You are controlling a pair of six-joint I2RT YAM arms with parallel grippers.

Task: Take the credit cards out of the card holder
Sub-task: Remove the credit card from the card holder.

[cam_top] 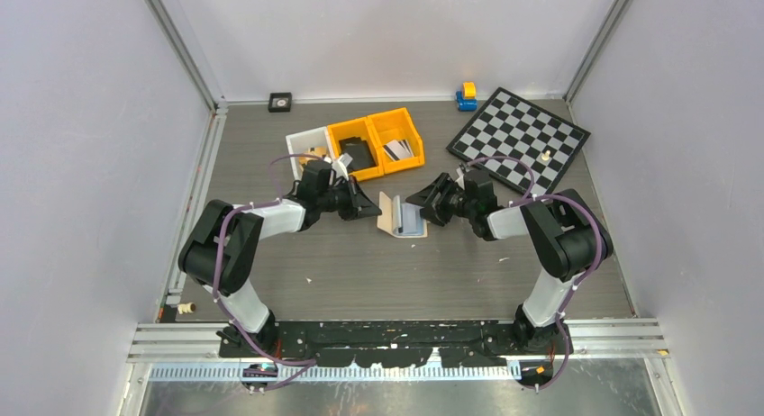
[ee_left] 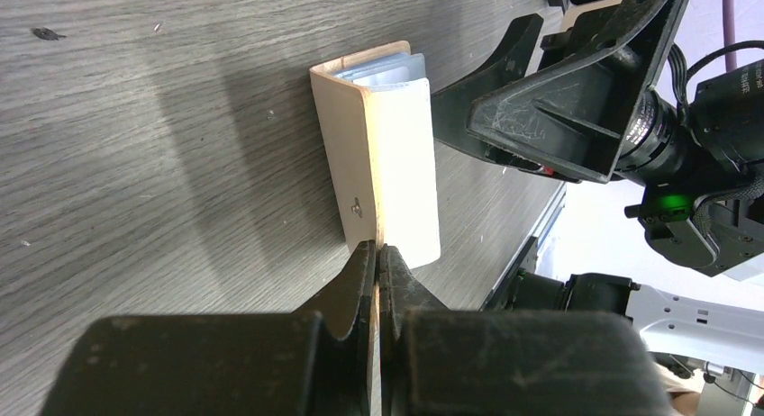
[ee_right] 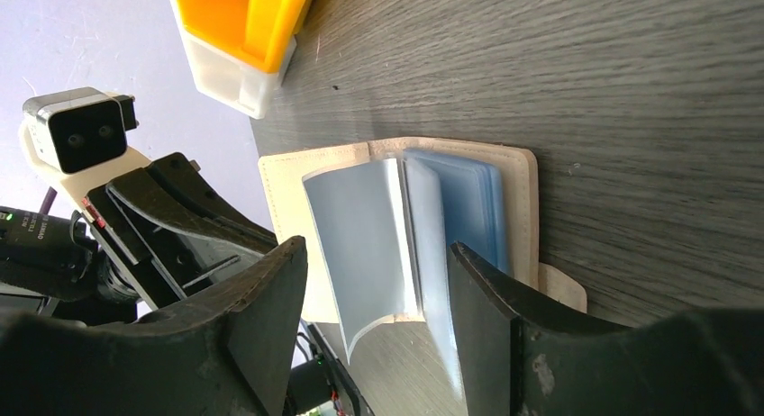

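A: How is the card holder [cam_top: 402, 216] being held?

B: The edge of its tan cover is being pinched by the left pincer [ee_left: 377, 254], whose jaws are being pressed together on it. The holder is being propped half open on the table [cam_top: 360, 272], directly between the two pincers' tips.

A: And the right pincer [ee_right: 377, 249]?

B: Its jaws are being held well apart, one on each side of the fanned blue-grey pockets [ee_right: 360, 227], with nothing being gripped.

A: Room for moving?

B: Open tabletop is being offered on the near side of both pincers. Beyond the left one, orange bins [cam_top: 378, 144] are being crowded near; beyond the right one, a chessboard [cam_top: 520, 135].

A: What is being given by one view alone?

B: A stud on the cover is being shown only from the left wrist. Credit cards [cam_top: 397, 149] are being seen in a bin only from above. Whether the pockets are being filled cannot be told.
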